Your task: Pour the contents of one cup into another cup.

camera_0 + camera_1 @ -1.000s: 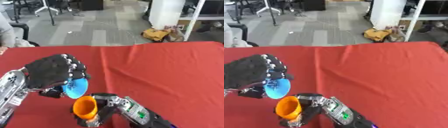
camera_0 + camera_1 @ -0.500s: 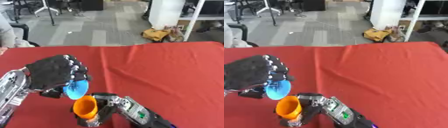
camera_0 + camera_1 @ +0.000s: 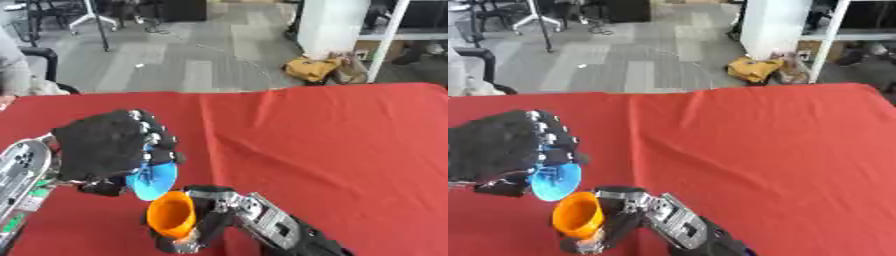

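My left hand [image 3: 109, 150] is shut on a blue cup [image 3: 153, 179], tipped so its mouth faces down and right over the orange cup [image 3: 171, 215]. The blue rim hangs just above the orange rim, close to touching it. My right hand [image 3: 219, 215] comes in from the bottom edge and is curled round the orange cup, holding it with its mouth turned up and to the left. I cannot see what is inside either cup.
A red cloth covers the table [image 3: 332, 145], with bare cloth to the right and behind the hands. Beyond the far edge lie grey floor, a yellow bag [image 3: 312, 69] and chair legs. A sleeve [image 3: 16, 70] shows at the far left.
The left hand has barely moved, and holds the blue cup at about the same tilt and height over the orange cup's rim. The right hand with the orange cup has stayed in place.
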You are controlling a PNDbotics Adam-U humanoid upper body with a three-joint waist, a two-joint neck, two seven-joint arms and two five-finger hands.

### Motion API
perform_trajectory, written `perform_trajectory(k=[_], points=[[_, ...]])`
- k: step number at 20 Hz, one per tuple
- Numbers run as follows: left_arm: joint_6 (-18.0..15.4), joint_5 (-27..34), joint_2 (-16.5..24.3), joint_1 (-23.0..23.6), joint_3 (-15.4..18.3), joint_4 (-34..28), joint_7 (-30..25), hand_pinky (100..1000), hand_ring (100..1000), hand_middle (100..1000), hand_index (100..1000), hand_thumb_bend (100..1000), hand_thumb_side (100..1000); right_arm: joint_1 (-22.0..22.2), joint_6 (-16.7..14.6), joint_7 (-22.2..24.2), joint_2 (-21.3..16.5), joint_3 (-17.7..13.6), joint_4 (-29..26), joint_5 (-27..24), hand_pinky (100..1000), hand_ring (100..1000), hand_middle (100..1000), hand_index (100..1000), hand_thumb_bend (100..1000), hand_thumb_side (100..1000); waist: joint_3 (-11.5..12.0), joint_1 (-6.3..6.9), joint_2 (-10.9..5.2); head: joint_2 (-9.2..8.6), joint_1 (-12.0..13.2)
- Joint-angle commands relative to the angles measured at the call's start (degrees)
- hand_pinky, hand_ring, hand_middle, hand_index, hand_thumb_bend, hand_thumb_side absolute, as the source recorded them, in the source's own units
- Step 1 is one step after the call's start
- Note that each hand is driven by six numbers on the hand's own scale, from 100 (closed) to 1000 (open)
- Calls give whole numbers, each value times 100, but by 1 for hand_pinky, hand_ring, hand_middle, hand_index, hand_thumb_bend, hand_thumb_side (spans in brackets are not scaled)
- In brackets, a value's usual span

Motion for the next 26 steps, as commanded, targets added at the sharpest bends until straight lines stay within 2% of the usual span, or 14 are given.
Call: perform_trajectory(k=[1,26], points=[[-38,-55,122,-134,11,-86,-18,395,361,391,724,596,100,-78,-14,13,-64,-45,-51,-15,681,517,556,752,228,100,3,22,-113,-3,-14],[-311,-129,84,-133,-137,39,-269,393,359,390,726,582,100,-71,6,26,-59,-40,-31,-37,680,517,556,751,227,100,26,14,-109,17,1]])
